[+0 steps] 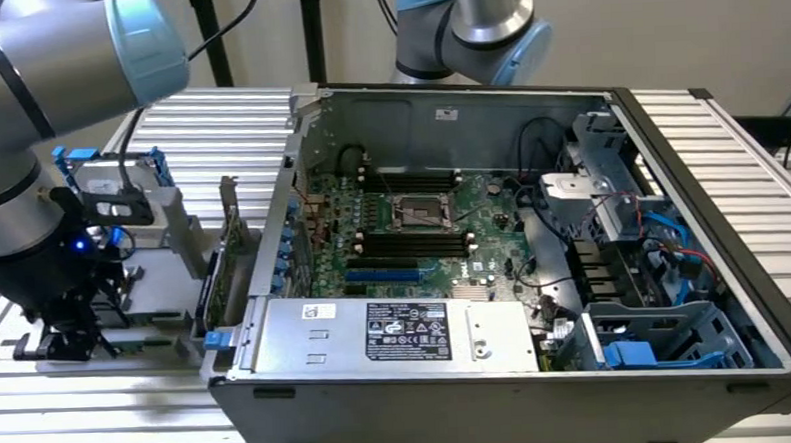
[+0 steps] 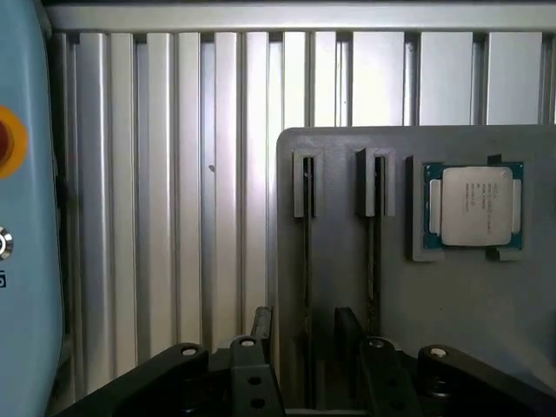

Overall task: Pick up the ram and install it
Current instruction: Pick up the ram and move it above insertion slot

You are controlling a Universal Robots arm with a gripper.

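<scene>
Landmark: open computer case [image 1: 511, 417] on the slatted counter [image 1: 111, 414].

- Exterior view, far to the exterior view's left of the case: the arm is bent down, with the gripper [image 1: 64, 341] low over a grey holder [image 1: 158, 282] that lies on the counter beside the case.
- Wrist view: the gripper [image 2: 304, 326] is open. One finger [image 2: 261, 323] is on each side of a narrow slot in the holder [image 2: 469, 313].
- The ram [image 2: 306, 252] stands on edge in that slot, seen as a thin dark strip between the fingers. No contact with it is visible, and nothing is held.
- A second slot runs parallel, just beside the first. It holds a similar thin dark strip, another ram stick on edge.
- A processor chip [image 2: 474, 205] sits in a square pocket of the holder, past the second slot.
- Behind the holder: a hard drive in a blue frame [image 1: 101, 184]. Between holder and case: an upright green expansion card [image 1: 232, 244].
- Inside the case: the motherboard [image 1: 410, 231] with black memory slots [image 1: 411, 246], and a power supply [image 1: 400, 331] along the near wall.
</scene>
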